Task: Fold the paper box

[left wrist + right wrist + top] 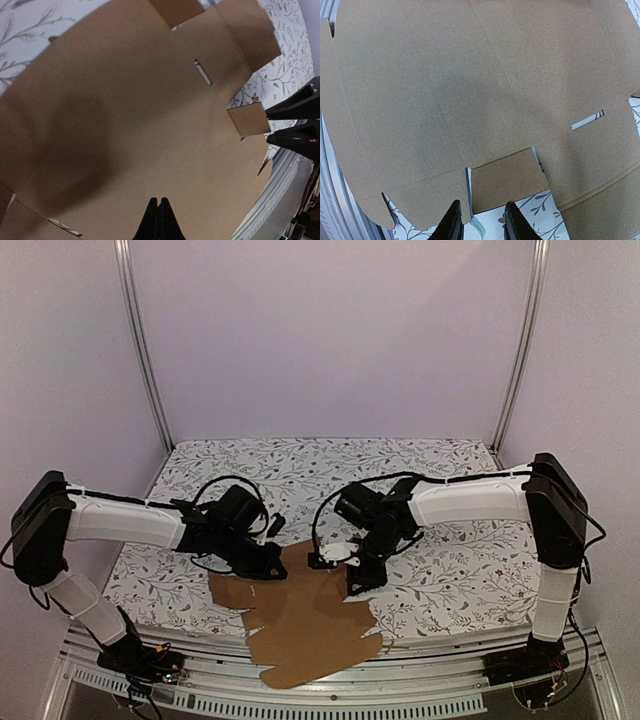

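"Where was the paper box?"

"It lay flat on the flowered surface as an unfolded brown sheet. It sat between the two arms, and its near end reached out over the metal rails at the front."

"And the left gripper?"

"Its fingers were pressed together with no gap. It was low over the left part of the sheet, and a narrow slot was cut in the cardboard farther out. I couldn't tell whether the tips touched the sheet."

"What about the right gripper?"

"Its jaws stood partly apart at the sheet's right edge, just beside a small tab. The flowered surface showed between the fingers, and nothing was clamped in them. One finger sat below the cut next to the tab."
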Controlling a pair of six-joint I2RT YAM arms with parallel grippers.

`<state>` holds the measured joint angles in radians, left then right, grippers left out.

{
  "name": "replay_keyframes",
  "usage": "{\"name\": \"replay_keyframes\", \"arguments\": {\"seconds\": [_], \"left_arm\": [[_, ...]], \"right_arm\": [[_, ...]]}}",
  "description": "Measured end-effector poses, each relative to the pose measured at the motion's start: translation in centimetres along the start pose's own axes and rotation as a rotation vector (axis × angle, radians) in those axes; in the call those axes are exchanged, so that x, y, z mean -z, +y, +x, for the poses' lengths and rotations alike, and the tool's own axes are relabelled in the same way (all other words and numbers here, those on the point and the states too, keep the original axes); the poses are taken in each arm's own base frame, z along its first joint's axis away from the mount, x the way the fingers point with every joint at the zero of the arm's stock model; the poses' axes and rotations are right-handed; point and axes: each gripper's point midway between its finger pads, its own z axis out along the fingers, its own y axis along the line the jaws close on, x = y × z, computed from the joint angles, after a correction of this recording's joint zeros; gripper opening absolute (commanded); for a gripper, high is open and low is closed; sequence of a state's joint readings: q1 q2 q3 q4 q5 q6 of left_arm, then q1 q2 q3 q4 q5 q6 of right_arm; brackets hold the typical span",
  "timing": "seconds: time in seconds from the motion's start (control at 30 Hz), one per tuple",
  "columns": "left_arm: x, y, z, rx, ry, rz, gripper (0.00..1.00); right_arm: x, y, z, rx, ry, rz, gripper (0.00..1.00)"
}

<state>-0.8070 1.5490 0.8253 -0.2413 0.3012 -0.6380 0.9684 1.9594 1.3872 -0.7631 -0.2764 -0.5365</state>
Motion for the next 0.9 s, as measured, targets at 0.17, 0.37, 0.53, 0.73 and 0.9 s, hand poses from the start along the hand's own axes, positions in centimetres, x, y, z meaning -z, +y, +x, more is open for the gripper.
{"name": "replay_keyframes", "arguments": {"seconds": [0.17, 0.37, 0.53, 0.73, 0.9], "left_arm": [[-1.7, 4.2, 3.0, 0.058, 0.101, -0.136, 0.00], [-2.8, 4.7, 2.6, 0.065, 0.121, -0.159, 0.00], [-3.1, 4.6, 2.3, 0.060, 0.116, -0.154, 0.00], [-3.2, 4.6, 2.2, 0.056, 0.114, -0.153, 0.00], [-3.2, 4.5, 2.1, 0.055, 0.112, -0.151, 0.00]], "right_arm": [[0.0, 0.2, -0.2, 0.004, -0.008, -0.013, 0.23], [-0.1, 0.8, -0.4, 0.036, -0.008, -0.020, 0.18], [0.0, 2.1, -1.7, 0.101, -0.013, -0.028, 0.14], [-1.3, 2.8, -3.5, 0.139, -0.015, -0.047, 0.11], [-2.6, 2.4, -3.7, 0.135, -0.002, -0.051, 0.06]]}}
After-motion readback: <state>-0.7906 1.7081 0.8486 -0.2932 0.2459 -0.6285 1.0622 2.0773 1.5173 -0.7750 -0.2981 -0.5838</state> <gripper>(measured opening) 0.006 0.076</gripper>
